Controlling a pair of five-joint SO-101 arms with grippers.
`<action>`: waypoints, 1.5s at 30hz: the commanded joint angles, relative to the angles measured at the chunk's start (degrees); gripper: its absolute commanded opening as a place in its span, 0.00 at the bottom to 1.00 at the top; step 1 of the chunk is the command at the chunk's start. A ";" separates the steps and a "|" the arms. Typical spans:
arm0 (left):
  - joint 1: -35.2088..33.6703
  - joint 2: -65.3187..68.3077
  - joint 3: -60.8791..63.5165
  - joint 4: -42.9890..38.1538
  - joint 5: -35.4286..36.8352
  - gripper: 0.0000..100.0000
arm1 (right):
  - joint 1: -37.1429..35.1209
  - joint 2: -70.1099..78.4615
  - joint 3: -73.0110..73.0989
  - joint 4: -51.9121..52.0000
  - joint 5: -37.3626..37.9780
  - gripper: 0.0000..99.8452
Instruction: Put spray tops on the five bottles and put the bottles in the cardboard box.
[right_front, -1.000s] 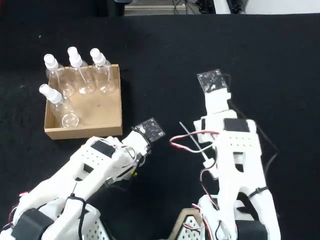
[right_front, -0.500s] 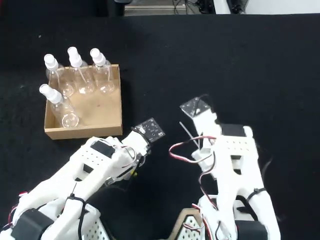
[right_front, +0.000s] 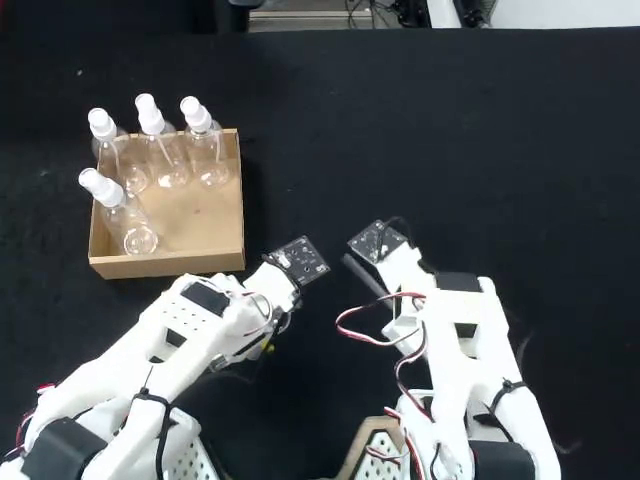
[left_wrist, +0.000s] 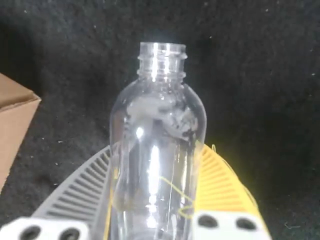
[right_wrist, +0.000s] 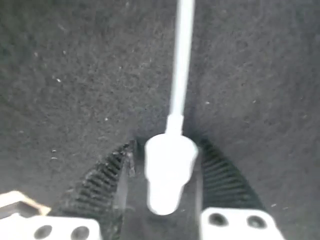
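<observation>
We see R arm (right_front: 460, 335) now swung in toward L arm (right_front: 190, 335). R gripper (right_wrist: 166, 150) closes around top (right_wrist: 170, 175); L gripper (left_wrist: 157, 155) clamps uncapped bottle (left_wrist: 157, 110) near box (right_front: 233, 215) w/ four capped bottles (right_front: 160, 160).

Cardboard box (right_front: 170, 265) sits on the left of the black table (right_front: 500, 130). Four bottles with white spray tops (right_front: 150, 105) stand inside: three along the far wall (right_front: 165, 150), one in the near-left corner (right_front: 125, 215). The left arm (right_front: 190, 330) ends just off the box's near-right corner. The right arm (right_front: 460, 330) lies alongside.
</observation>
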 joint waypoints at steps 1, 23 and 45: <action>-1.54 0.09 1.54 -1.93 0.53 0.03 | 1.14 -0.40 -0.22 -0.09 3.34 0.03; -1.54 0.09 1.63 -2.02 0.44 0.03 | 27.52 11.30 -18.68 -1.14 -36.57 0.15; -1.54 0.26 1.63 -2.02 0.44 0.03 | 35.25 8.13 -24.92 2.37 53.10 0.23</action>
